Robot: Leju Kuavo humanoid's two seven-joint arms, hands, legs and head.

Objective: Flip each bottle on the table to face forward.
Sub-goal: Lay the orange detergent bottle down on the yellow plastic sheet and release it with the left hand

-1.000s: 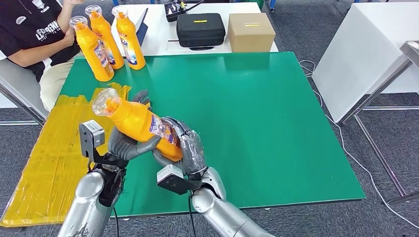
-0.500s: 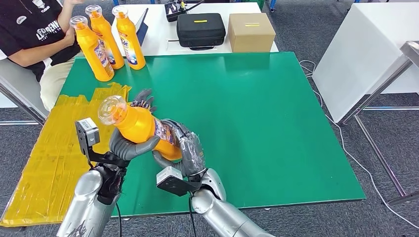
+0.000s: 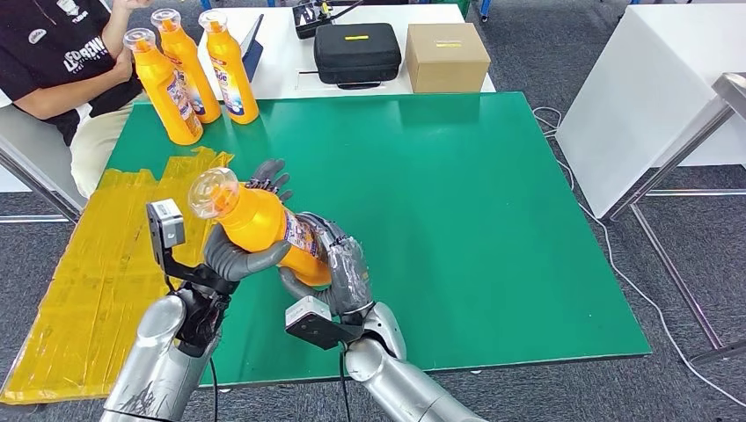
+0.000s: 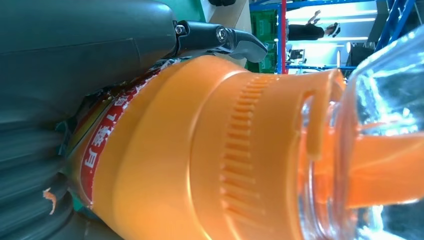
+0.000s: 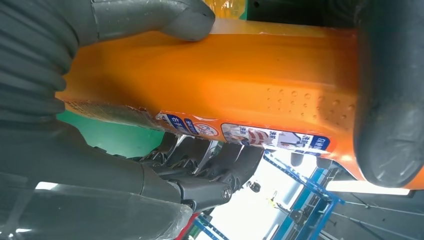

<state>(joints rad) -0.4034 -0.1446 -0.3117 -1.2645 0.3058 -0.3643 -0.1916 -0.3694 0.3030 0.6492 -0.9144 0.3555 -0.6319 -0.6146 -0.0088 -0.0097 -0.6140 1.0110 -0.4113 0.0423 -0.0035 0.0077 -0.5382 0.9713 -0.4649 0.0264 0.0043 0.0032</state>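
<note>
Bottle (image 3: 264, 227), orange with a clear dome cap, is held tilted above the near left part of the green counter (image 3: 457, 220), cap end up and toward the robot's left. Head view: left hand (image 3: 239, 251) grips the upper body from below, thumb across the near side and fingers reaching up behind the shoulder. Right hand (image 3: 339, 264) wraps the lower body and base, its back covered in clear film. Label shows partly between the two hands. Three more orange bottles (image 3: 192, 70) stand upright in a cluster at the far left corner of the counter, each with a clear cap; contents cannot be judged through the opaque walls. A yellow sheet (image 3: 97, 272) covers the left side of the counter. Beyond, on a white table (image 3: 281, 61), sit a closed black case (image 3: 357, 53) and a closed cardboard box (image 3: 448, 56). A seated person (image 3: 62, 61) is at far left.

Left wrist view: ribbed orange neck and clear cap at close range, orange nozzle visible inside the cap; grey thumb and dark fingers lie against the labelled body.

Right wrist view: orange body with label strip, grey thumb pressed on one side, dark fingers on the other; a second grey digit lies across the far end.
</note>
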